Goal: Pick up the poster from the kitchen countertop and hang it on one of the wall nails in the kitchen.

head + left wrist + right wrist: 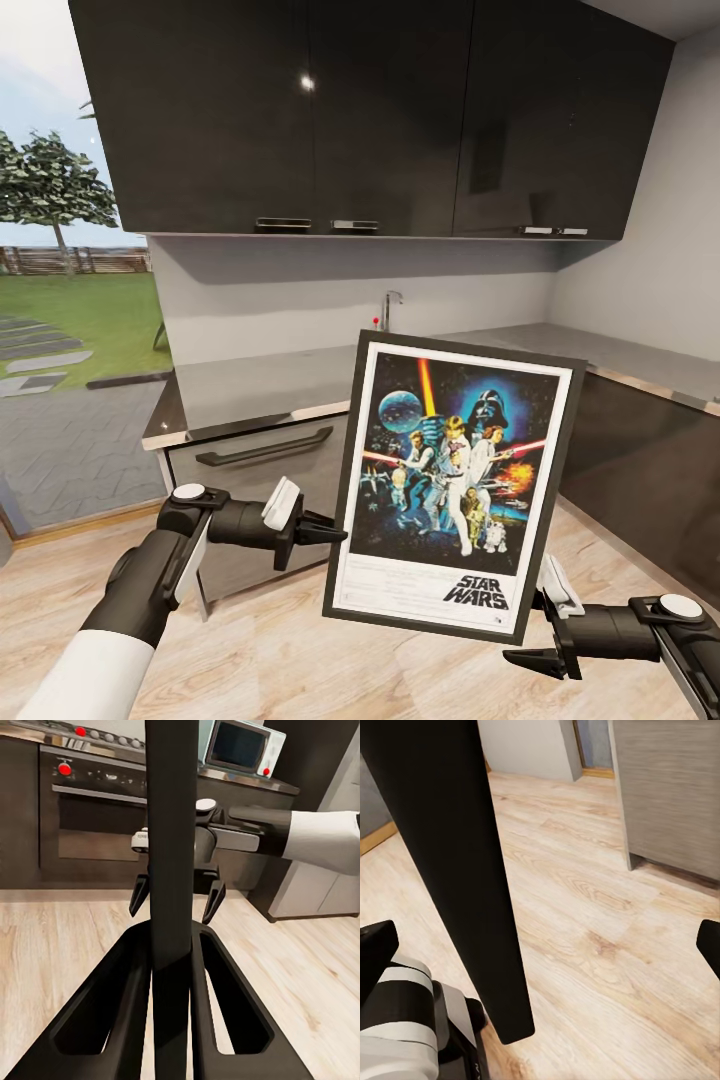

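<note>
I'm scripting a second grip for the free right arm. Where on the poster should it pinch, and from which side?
The poster is upright, tilted slightly, with the left gripper pinching its left frame edge. Probably best: the thin right frame edge low down, approached sideways from the right, where the open right gripper sits, jaws straddling the frame's thickness.

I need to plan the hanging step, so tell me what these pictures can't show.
- Wall nails: none visible on the walls in the head view.
- Right gripper: its upper finger is hidden behind the poster.
- Poster's back and hanger: it appears edge-on in both wrist views.
- Countertop: cut off behind the poster.
</note>
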Available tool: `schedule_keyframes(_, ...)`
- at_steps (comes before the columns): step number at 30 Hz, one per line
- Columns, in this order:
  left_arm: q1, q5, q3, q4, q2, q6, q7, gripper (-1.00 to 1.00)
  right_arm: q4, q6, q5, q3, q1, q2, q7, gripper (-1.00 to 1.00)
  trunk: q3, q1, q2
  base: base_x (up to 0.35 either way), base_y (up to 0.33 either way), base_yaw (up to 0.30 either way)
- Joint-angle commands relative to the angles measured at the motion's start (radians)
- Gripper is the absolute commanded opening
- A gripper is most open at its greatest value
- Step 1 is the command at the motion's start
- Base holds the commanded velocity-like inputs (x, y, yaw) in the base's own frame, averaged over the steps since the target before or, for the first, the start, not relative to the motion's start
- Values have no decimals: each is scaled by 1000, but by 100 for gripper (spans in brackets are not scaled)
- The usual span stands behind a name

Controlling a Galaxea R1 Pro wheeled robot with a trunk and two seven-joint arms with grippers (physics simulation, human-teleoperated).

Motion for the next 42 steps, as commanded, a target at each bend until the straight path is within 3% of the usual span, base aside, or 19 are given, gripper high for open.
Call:
schedule_keyframes(1, -1, -1, -1, -1, 1, 7, -3, -100, 0, 11, 0, -1, -1, 0, 4, 100, -1, 0, -1, 0, 0, 0)
schedule_keyframes(26, -1, -1, -1, -4, 11, 8, -3, -100, 0, 11, 0, -1, -1, 0, 4, 100, -1, 0, -1, 0, 0, 0)
schedule_keyframes(27, -1, -1, -1, -4, 11, 8, -3, -100, 0, 11, 0, -1, -1, 0, 4, -100, -1, 0, -1, 0, 0, 0)
schedule_keyframes(42, -1, -1, -1, -2, 11, 9, -3, -100, 0, 11, 0, -1, -1, 0, 4, -100, -1, 0, -1, 0, 0, 0)
